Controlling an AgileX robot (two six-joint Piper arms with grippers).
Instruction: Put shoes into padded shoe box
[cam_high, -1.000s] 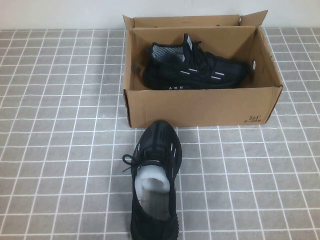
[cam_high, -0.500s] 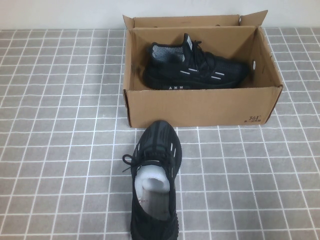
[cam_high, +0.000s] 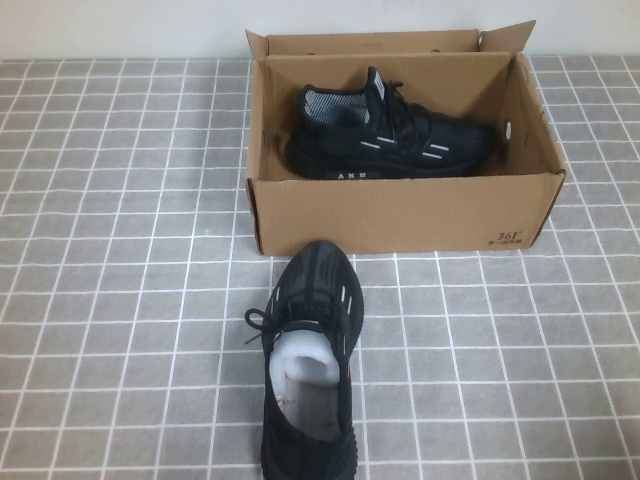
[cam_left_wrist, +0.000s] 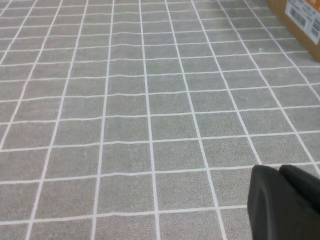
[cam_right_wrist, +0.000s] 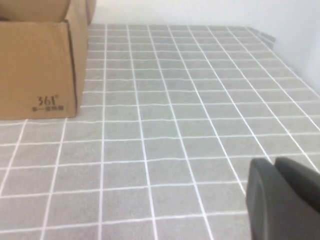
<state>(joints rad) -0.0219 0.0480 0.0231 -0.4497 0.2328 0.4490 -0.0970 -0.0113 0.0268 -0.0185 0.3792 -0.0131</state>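
Observation:
The brown cardboard shoe box (cam_high: 400, 215) stands open at the back middle of the tiled table. One black sneaker (cam_high: 390, 140) stands upright inside it, toe to the right. The second black sneaker (cam_high: 310, 355) stands on the table just in front of the box, toe toward it, with white paper stuffing (cam_high: 300, 358) showing. Neither arm shows in the high view. My left gripper (cam_left_wrist: 281, 172) hangs shut and empty over bare tiles. My right gripper (cam_right_wrist: 276, 166) is shut and empty over tiles to the right of the box's "361" corner (cam_right_wrist: 47, 102).
The table is covered by a grey cloth with a white grid (cam_high: 120, 300). A pale wall runs behind the box. The box's corner with an orange label (cam_left_wrist: 300, 15) shows in the left wrist view. The table's far right edge (cam_right_wrist: 265, 37) shows in the right wrist view.

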